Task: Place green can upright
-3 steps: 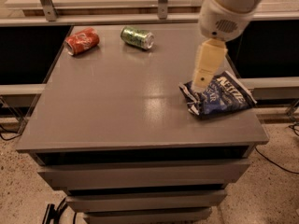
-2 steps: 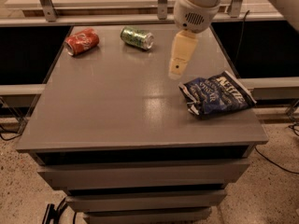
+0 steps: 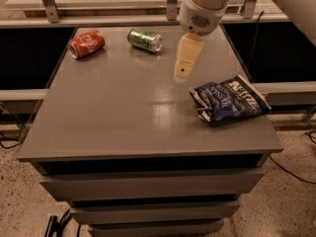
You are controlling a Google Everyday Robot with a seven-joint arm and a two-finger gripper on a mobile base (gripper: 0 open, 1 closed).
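Gripper (image 3: 180, 77) hangs above the table (image 3: 113, 117), right of the cans.
The green can (image 3: 144, 39) lies on its side near the back edge, silver end facing right, its pale markings unreadable. The red can (image 3: 87, 44) lies on its side to its left, apart from it. A dark blue chip bag (image 3: 229, 100) with white lettering, seemingly "Kettle", lies near the right edge. Whether the gripper is wide or narrow I cannot tell.

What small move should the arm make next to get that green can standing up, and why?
Probably slide the gripper back and to the picture's left until it is over the green can. The can lies on its side near the far edge of the table, beside the red can, and the gripper hangs apart from it, above the tabletop.
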